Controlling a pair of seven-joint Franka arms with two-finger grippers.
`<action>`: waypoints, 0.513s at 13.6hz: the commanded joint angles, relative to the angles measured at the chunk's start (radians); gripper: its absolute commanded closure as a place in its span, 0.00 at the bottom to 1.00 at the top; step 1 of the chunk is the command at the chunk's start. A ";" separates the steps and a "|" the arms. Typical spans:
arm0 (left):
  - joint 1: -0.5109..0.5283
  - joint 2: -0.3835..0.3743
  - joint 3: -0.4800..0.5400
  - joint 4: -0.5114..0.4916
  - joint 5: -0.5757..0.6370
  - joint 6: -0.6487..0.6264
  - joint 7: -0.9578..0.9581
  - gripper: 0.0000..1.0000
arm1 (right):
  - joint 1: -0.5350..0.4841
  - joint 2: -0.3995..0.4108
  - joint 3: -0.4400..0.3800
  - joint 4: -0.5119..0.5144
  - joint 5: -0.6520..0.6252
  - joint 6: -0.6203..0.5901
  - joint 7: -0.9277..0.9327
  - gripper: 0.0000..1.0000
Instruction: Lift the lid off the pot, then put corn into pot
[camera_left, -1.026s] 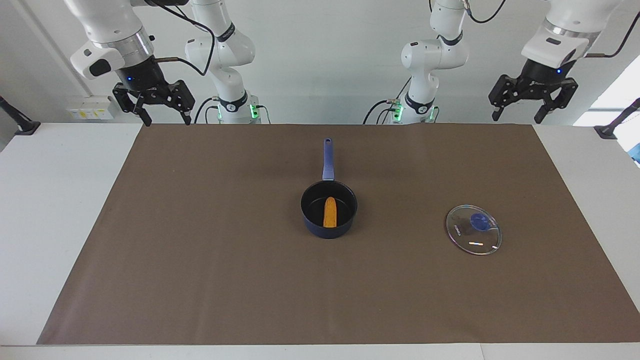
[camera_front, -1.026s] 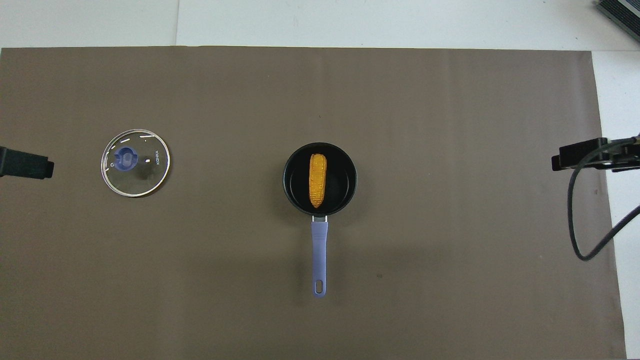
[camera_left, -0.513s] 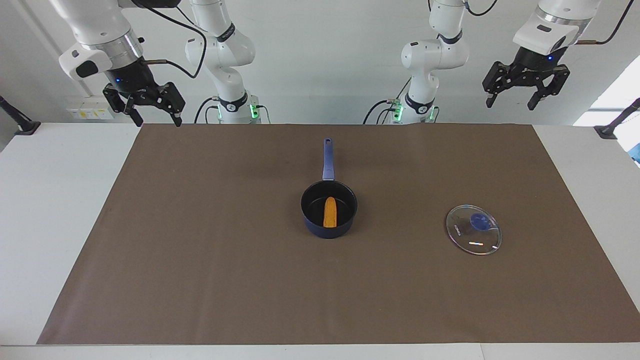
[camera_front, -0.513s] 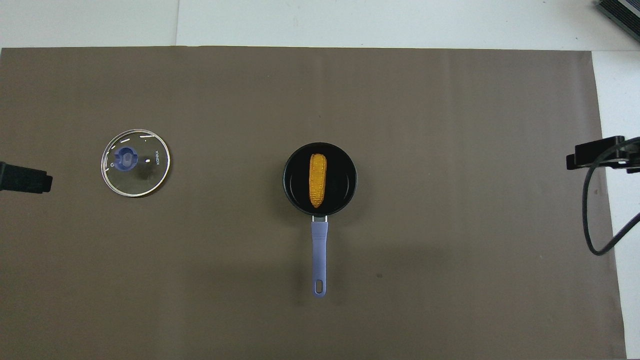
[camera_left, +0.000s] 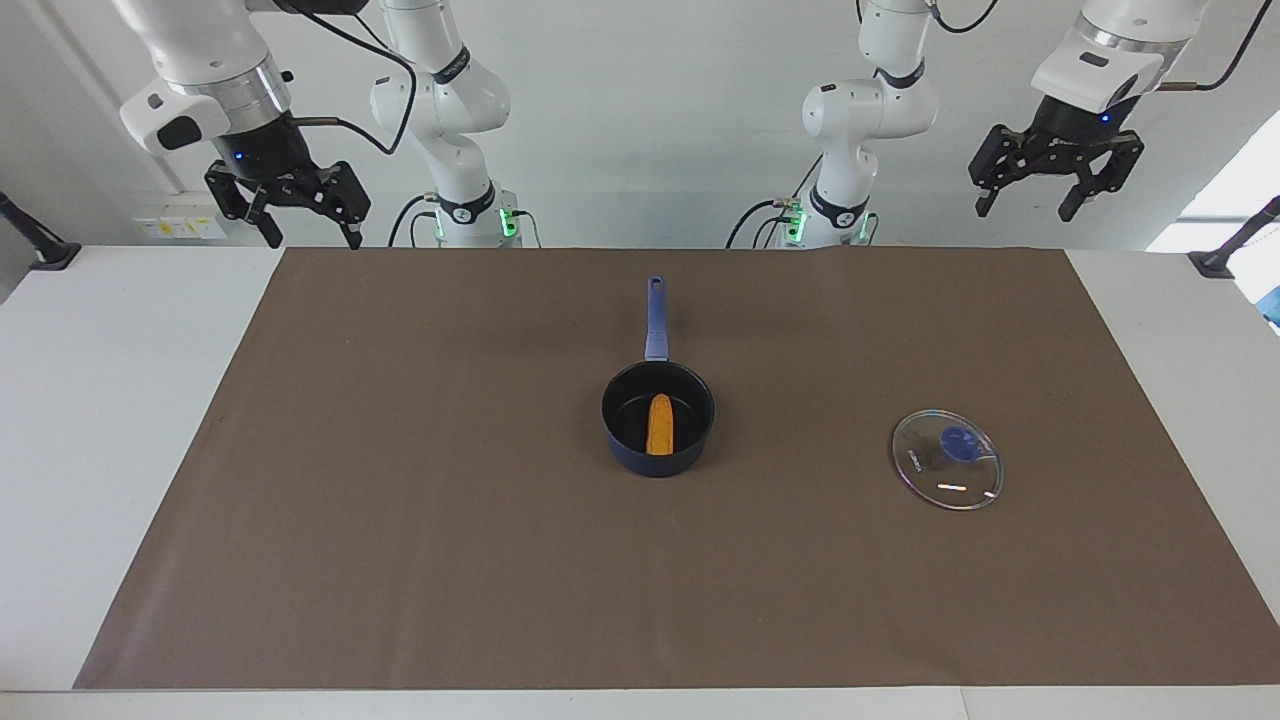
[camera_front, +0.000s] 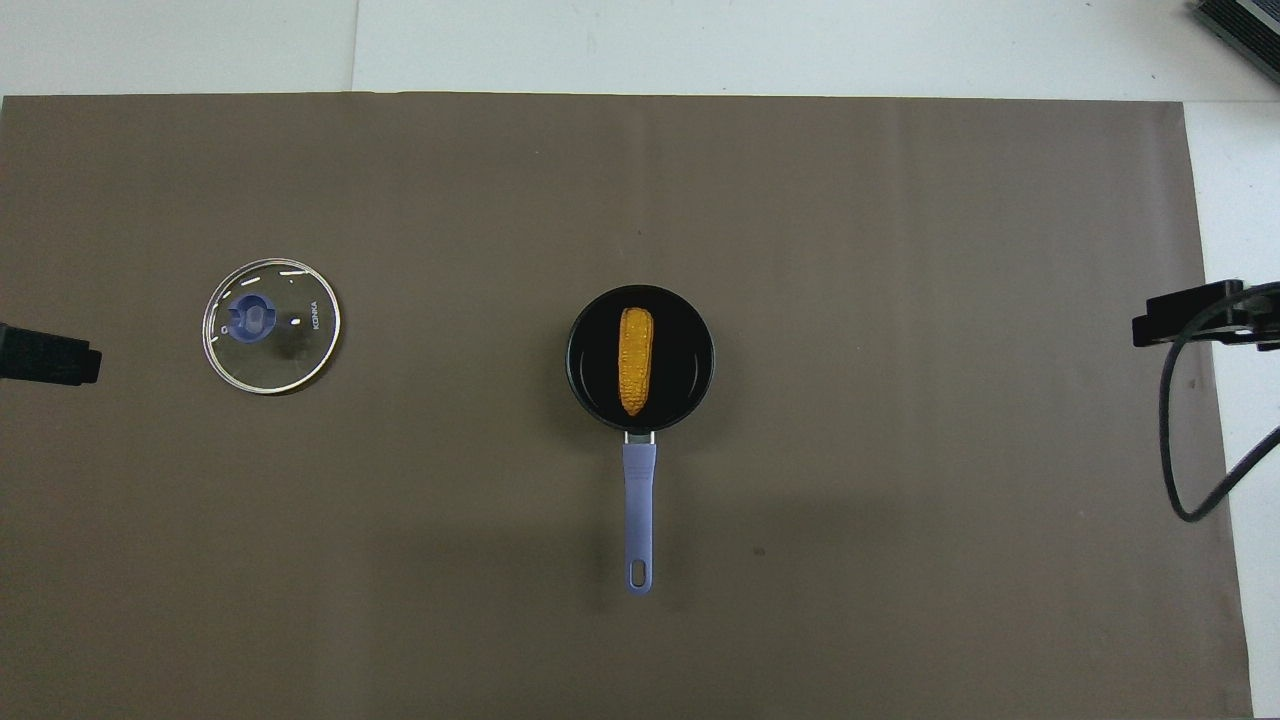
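Observation:
The dark blue pot (camera_left: 652, 465) stands on the middle of the brown mat with its long handle (camera_left: 655, 320) pointing toward the robots. The orange-yellow corn (camera_left: 660, 424) lies inside it, also in the overhead view (camera_front: 635, 360), on the pot's black floor (camera_front: 687, 365). The glass lid (camera_left: 947, 459) with its blue knob lies flat on the mat toward the left arm's end (camera_front: 271, 325). My right gripper (camera_left: 312, 238) and left gripper (camera_left: 1024, 212) hang open and empty, high over the middle of the mat's left and right edges. Only a black tip of each shows in the overhead view.
The brown mat (camera_left: 400, 520) covers most of the white table (camera_left: 110, 420). A black cable (camera_front: 1170, 470) loops down from the right arm over the mat's edge. A dark object (camera_front: 1240, 25) sits at the table's corner farthest from the robots.
Both grippers shifted only slightly over the last second, then nearly stopped. Pot, corn and lid have not moved.

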 joint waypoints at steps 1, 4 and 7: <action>-0.054 0.012 0.045 0.025 0.009 -0.020 0.009 0.00 | -0.006 -0.015 0.004 -0.005 0.027 -0.028 -0.016 0.00; -0.113 0.012 0.118 0.025 0.008 -0.027 0.009 0.00 | -0.012 -0.015 0.001 -0.005 0.057 -0.029 -0.014 0.00; -0.127 0.012 0.125 0.025 0.017 -0.032 0.009 0.00 | -0.012 -0.015 0.001 -0.005 0.057 -0.026 -0.014 0.00</action>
